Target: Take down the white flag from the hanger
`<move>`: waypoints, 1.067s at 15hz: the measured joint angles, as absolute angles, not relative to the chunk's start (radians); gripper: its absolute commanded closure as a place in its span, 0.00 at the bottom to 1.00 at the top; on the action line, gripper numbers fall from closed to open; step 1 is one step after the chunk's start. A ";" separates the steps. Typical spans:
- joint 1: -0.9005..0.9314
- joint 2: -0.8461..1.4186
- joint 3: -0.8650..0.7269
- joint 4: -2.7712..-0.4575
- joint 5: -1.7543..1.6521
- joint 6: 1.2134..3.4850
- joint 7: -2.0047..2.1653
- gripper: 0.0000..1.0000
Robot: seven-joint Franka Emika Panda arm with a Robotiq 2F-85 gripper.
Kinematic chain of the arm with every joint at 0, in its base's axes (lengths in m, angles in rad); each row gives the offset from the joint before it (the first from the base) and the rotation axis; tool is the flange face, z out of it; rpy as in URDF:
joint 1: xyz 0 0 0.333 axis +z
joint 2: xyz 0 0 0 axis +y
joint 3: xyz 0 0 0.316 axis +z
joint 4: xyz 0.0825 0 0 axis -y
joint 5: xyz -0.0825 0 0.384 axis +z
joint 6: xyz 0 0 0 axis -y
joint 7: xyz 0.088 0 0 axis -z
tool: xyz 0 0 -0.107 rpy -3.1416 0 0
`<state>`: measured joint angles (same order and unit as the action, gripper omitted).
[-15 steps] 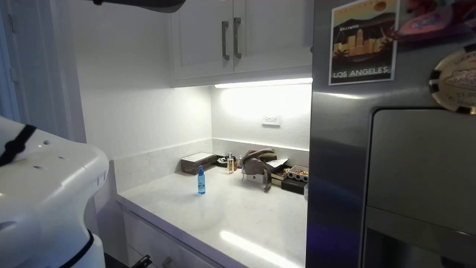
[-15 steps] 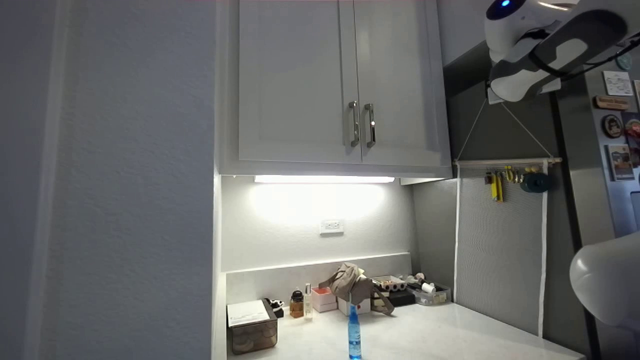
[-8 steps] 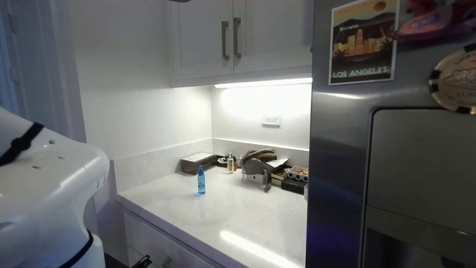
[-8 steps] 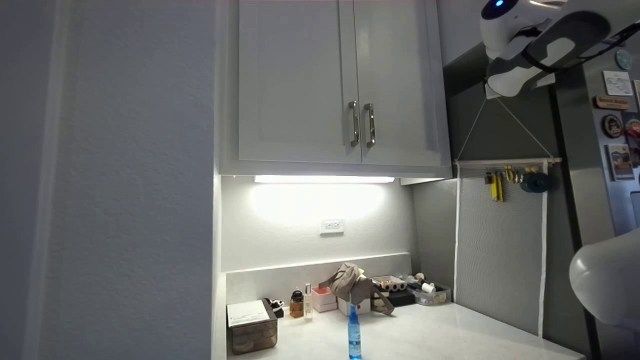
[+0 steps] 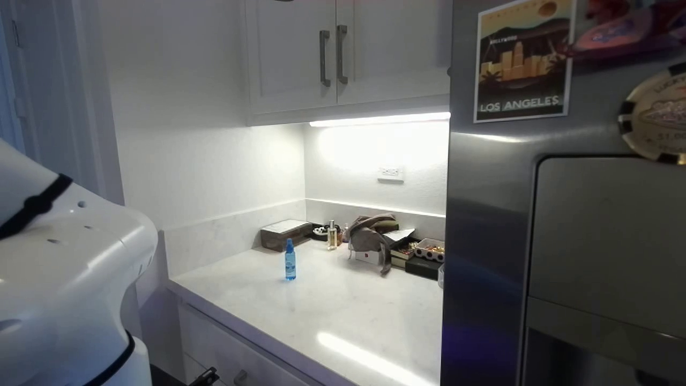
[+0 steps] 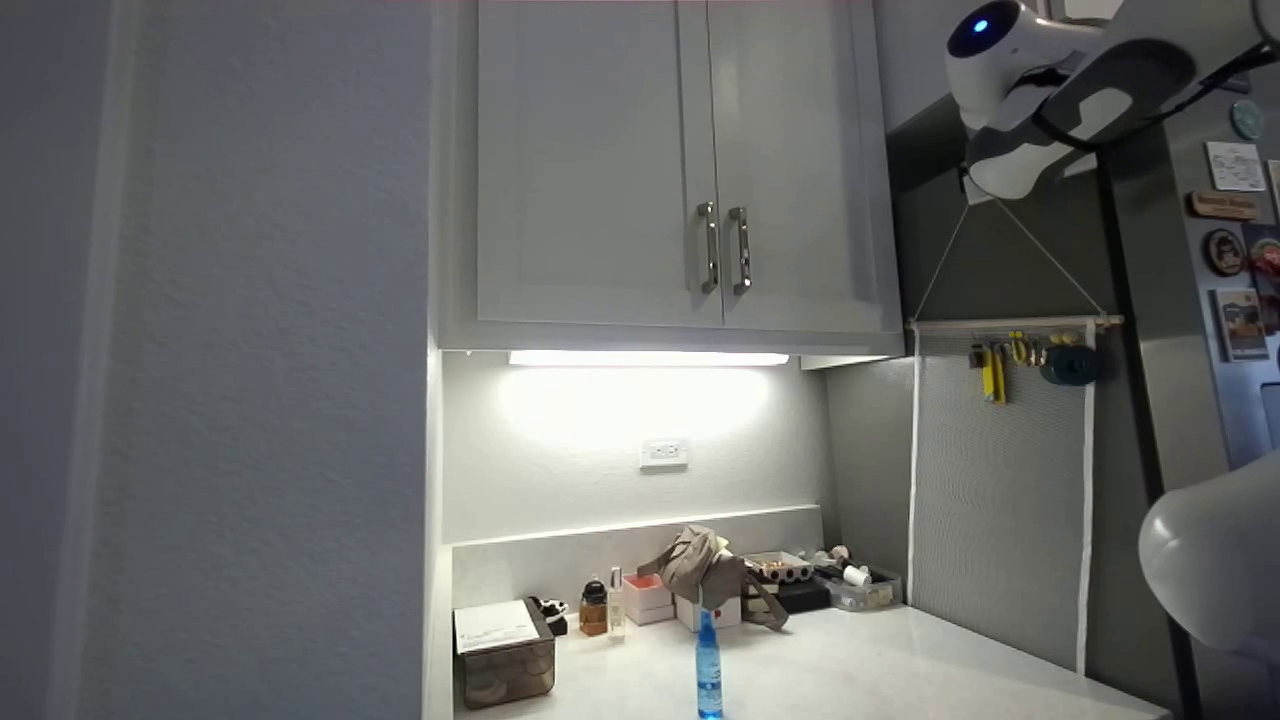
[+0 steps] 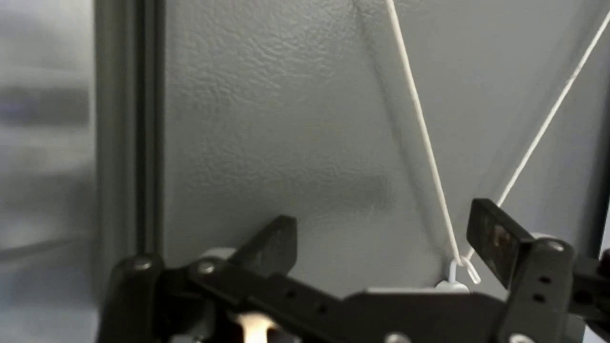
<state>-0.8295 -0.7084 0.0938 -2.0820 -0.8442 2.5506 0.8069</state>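
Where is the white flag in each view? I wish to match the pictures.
Exterior view: white flag on the right, below its cord.
Exterior view: not in it; fridge along the right.
Wrist view: not in it; only the cord, right half.
Shared landmark: the fridge, its side behind flag and cord.

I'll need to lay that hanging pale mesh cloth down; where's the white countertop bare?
On the white countertop: a broad patch between the blue spray bottle and the pale mesh cloth; a smaller one between bottle and brown translucent box. Crowded: the back, from that box to the clear plastic bin.
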 measured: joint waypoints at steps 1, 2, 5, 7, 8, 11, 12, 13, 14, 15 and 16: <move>-0.828 -0.697 0.095 -2.073 -0.854 2.550 0.807 0.00; -0.827 -0.685 0.096 -2.064 -0.865 2.550 0.808 0.00; -0.812 -0.647 0.097 -2.040 -0.903 2.548 0.809 0.00; -0.792 -0.620 0.098 -2.026 -0.929 2.542 0.811 0.00; -0.780 -0.606 0.098 -2.021 -0.943 2.538 0.812 0.00; -0.736 -0.570 0.098 -2.009 -1.000 2.517 0.822 0.03; -0.718 -0.564 0.097 -2.008 -1.023 2.509 0.832 0.26; -0.697 -0.562 0.094 -2.008 -1.041 2.500 0.834 0.27; -0.672 -0.563 0.088 -2.008 -1.057 2.491 0.835 0.32; -0.645 -0.566 0.079 -2.009 -1.074 2.485 0.835 0.39; -0.619 -0.570 0.068 -2.009 -1.090 2.481 0.835 0.49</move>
